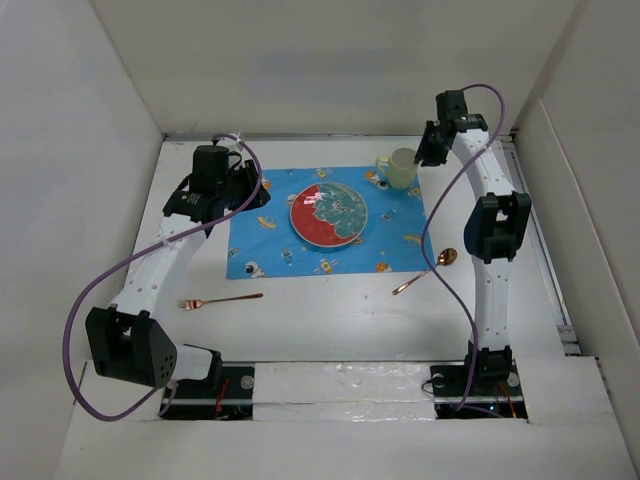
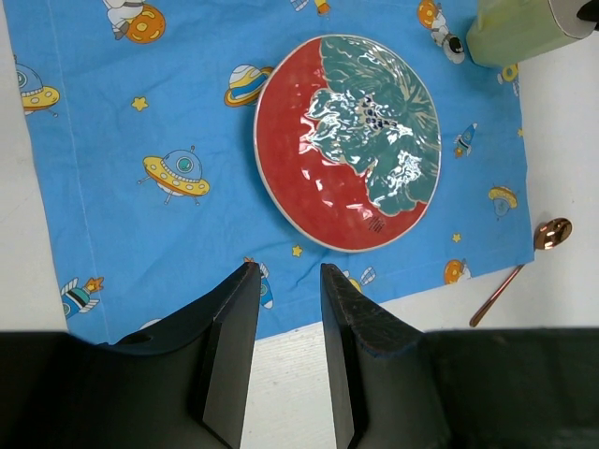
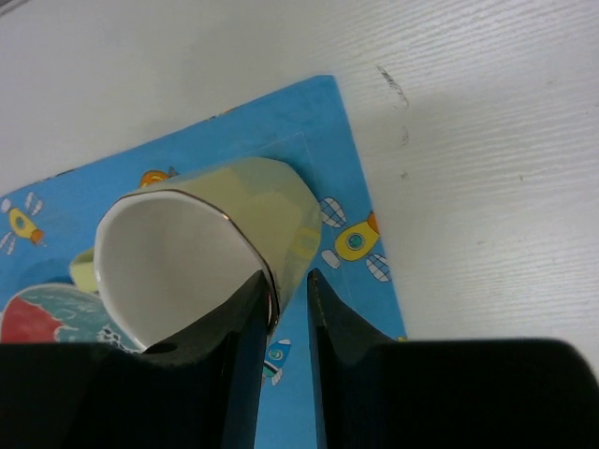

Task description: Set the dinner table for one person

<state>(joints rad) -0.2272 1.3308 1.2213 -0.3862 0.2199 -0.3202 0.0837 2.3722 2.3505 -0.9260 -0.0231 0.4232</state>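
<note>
The white dinner table (image 1: pixel 330 330) carries a blue space-print placemat (image 1: pixel 262 238) with a red and teal plate (image 1: pixel 329 213) at its middle. A pale yellow mug (image 1: pixel 400 168) stands on the mat's far right corner. My right gripper (image 1: pixel 426 150) straddles the mug's (image 3: pixel 215 243) wall at the rim. One finger is inside against the wall; the outer finger (image 3: pixel 328 309) stands a small gap off it. My left gripper (image 1: pixel 252 190) is open and empty above the mat's left side, and its wrist view (image 2: pixel 285 271) shows the plate (image 2: pixel 348 140) ahead.
A copper fork (image 1: pixel 218 300) lies on the table left of the mat's near edge. A copper spoon (image 1: pixel 428 268) lies off the mat's near right corner; it also shows in the left wrist view (image 2: pixel 533 253). White walls enclose the table.
</note>
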